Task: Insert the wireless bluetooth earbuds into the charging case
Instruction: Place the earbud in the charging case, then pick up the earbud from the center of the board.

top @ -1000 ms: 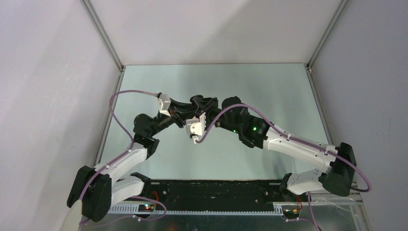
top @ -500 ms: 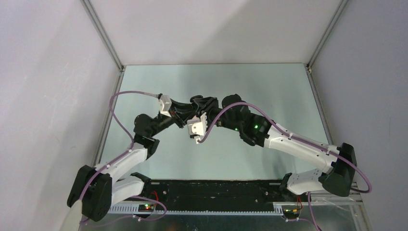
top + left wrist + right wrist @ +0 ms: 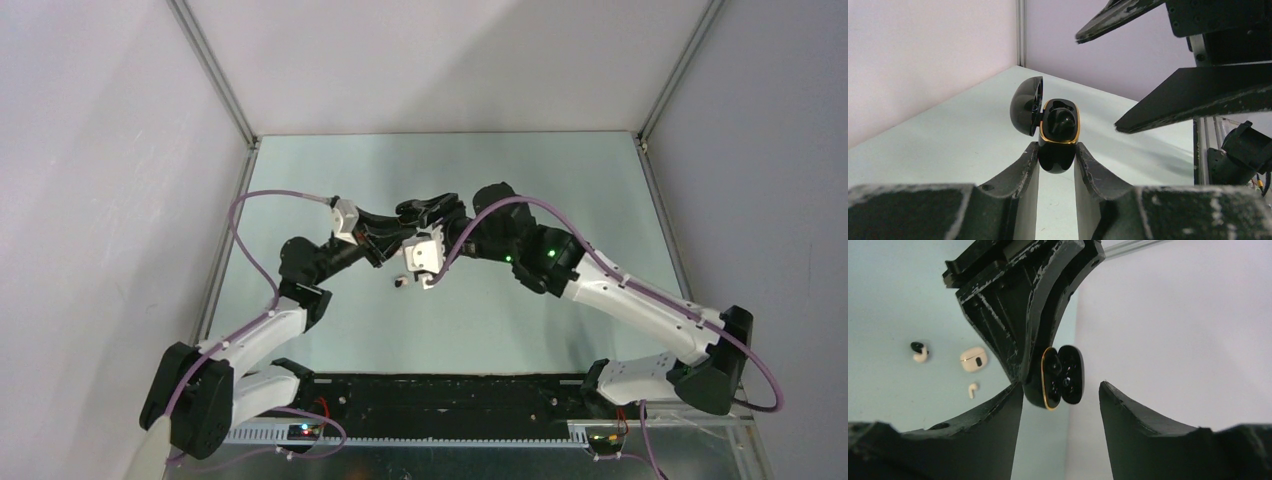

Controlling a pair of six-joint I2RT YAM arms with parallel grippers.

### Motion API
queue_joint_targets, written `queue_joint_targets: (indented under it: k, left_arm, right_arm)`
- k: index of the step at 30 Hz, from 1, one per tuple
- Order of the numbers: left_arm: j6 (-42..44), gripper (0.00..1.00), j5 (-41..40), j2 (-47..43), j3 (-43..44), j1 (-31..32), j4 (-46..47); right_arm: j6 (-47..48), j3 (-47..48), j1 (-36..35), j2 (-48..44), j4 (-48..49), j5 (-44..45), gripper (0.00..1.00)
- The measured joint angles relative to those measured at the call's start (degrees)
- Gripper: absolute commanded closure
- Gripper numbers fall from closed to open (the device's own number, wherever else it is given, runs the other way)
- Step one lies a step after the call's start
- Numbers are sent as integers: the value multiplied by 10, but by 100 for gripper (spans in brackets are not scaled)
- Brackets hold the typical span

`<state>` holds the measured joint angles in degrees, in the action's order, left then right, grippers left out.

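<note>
My left gripper (image 3: 1057,147) is shut on a glossy black charging case (image 3: 1059,131) with a gold rim and holds it upright above the table. Its lid (image 3: 1027,105) hangs open to the left and a dark bud sits inside. My right gripper (image 3: 1060,384) is open and empty, its fingers (image 3: 1198,95) up and to the right of that case, not touching it. On the table lie a small cream case (image 3: 974,360) with a dark dot, a pale earbud with a dark tip (image 3: 920,352) and a tiny pale earbud (image 3: 973,389).
In the top view both grippers meet over the middle of the pale green table (image 3: 560,180): left gripper (image 3: 398,230), right gripper (image 3: 425,208). A small pale object (image 3: 400,281) lies on the table just below them. White walls enclose the table on three sides.
My right arm has shifted slightly to the right and its gripper has opened right beside the left gripper. A small pale object on the table under it now shows. The left arm has stayed still.
</note>
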<state>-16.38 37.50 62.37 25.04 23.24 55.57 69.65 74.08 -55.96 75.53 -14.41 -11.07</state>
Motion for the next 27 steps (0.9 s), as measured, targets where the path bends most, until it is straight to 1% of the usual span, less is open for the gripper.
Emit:
queue_joint_targets:
  k: [3, 7, 10, 14, 18, 19, 21, 24, 25, 27]
  left_arm:
    - [0, 100, 2, 2, 0, 0, -1]
    - [-1, 100, 12, 1, 2, -12, -14]
    - [-3, 100, 24, 1, 17, -40, -46]
    - [-5, 100, 41, -2, 52, -86, -96]
    - [-5, 100, 57, -11, 81, -135, -148]
    - [-3, 100, 61, -16, 84, -144, -164]
    - [4, 100, 65, -32, 86, -161, -198]
    - [22, 100, 71, -63, 87, -179, -257]
    - [30, 100, 72, -73, 88, -184, -277]
    - [42, 100, 77, -94, 92, -194, -318]
  right_arm:
    - [-21, 0, 16, -21, -34, -20, 30]
    - [-66, 14, 50, -47, -70, -47, 26]
    - [-116, 28, 86, -63, -82, -69, 26]
    - [-211, 34, 148, -77, -83, -103, 27]
    - [-287, 33, 208, -57, -85, -160, 34]
    - [-294, 33, 217, -45, -86, -175, 39]
    - [-299, 33, 226, -12, -95, -209, 46]
    - [-287, 33, 231, 51, -116, -251, 53]
    - [-280, 33, 230, 72, -121, -262, 58]
    - [-263, 32, 227, 119, -132, -278, 60]
